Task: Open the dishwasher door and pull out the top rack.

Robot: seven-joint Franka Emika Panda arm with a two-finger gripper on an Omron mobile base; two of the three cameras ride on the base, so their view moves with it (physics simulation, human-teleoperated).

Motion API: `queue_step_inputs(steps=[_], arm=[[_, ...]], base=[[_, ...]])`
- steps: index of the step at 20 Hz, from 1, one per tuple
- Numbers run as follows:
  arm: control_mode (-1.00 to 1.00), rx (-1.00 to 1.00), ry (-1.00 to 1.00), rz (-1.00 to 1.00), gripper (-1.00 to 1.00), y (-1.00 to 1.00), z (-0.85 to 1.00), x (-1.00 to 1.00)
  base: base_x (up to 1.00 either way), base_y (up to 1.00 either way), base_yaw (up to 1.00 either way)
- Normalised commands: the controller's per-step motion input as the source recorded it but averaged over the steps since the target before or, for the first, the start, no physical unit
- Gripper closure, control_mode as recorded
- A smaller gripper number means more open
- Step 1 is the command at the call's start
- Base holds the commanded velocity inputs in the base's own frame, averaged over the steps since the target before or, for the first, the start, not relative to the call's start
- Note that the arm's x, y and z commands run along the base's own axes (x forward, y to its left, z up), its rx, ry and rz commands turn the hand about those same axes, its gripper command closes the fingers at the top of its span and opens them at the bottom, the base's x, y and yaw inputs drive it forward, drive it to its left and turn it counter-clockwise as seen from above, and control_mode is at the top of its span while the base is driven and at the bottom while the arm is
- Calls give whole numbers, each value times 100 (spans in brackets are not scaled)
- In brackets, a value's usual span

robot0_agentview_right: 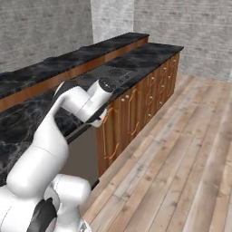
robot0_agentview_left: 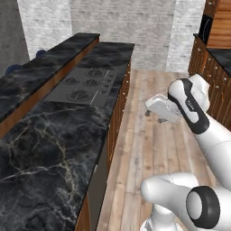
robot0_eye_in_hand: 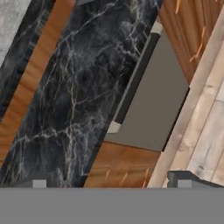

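We find the plain matte grey-brown dishwasher door (robot0_eye_in_hand: 153, 98) shut flush beneath the black marble countertop (robot0_eye_in_hand: 83, 87), apparently rigid and smooth-faced, best taken along its dark top edge, the gripper (robot0_agentview_left: 154, 115) held apart from it, jaws wide and empty.

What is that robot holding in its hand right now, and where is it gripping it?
Nothing. The hand is open and hangs in the air above the floor, apart from the grey dishwasher door, which is closed under the dark marble counter.
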Motion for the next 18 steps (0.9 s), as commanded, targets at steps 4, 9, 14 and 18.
queue_step_inputs(steps=[4, 9, 14, 18], arm=[[-100, 32, 0, 0, -100, -23, -50, 22], [-100, 20, 0, -6, -100, -6, -45, 11], [-100, 16, 6, -11, -100, -1, -43, 8], [-100, 17, 8, -10, -100, 0, -47, 5]], base=[[0, 0, 0], [0, 0, 0], [0, 0, 0], [0, 0, 0]])
